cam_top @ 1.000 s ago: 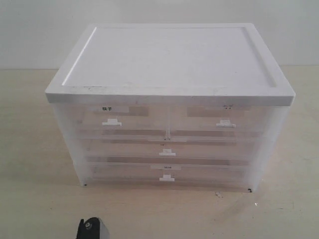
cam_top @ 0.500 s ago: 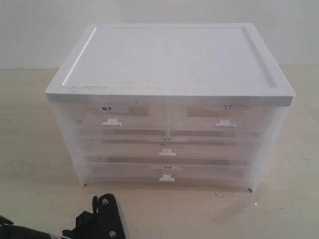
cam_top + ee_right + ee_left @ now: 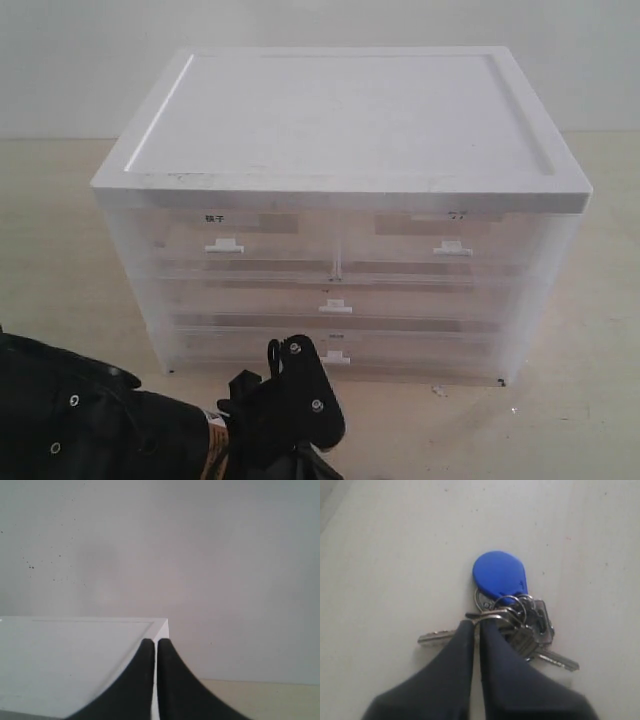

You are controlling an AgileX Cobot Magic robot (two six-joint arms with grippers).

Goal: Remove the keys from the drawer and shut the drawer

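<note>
The left claw [image 3: 479, 624] has its two dark fingers pressed together, and their tips meet on the ring of the keys [image 3: 512, 625]. A loop of the ring wire crosses right at the tips and seems to be pinched there. The bunch lies fanned out on the pale bench [image 3: 395, 555]. The blue fob [image 3: 499, 575] is just beyond the fingertips. One blade sticks out to one side of the claw and a longer blade to the other, both flat on the surface.

In the exterior view the left arm [image 3: 90, 420] is low in front of the cabinet [image 3: 340, 120], near its bottom corner. The cabinet's translucent drawers [image 3: 335, 300] all sit flush with the front, none pulled out.

The right claw [image 3: 156, 642] is also pressed together, with nothing between its fingers. It is level with the cabinet's white top, which lies just past its tips, and a plain wall [image 3: 200, 555] is behind that.
</note>
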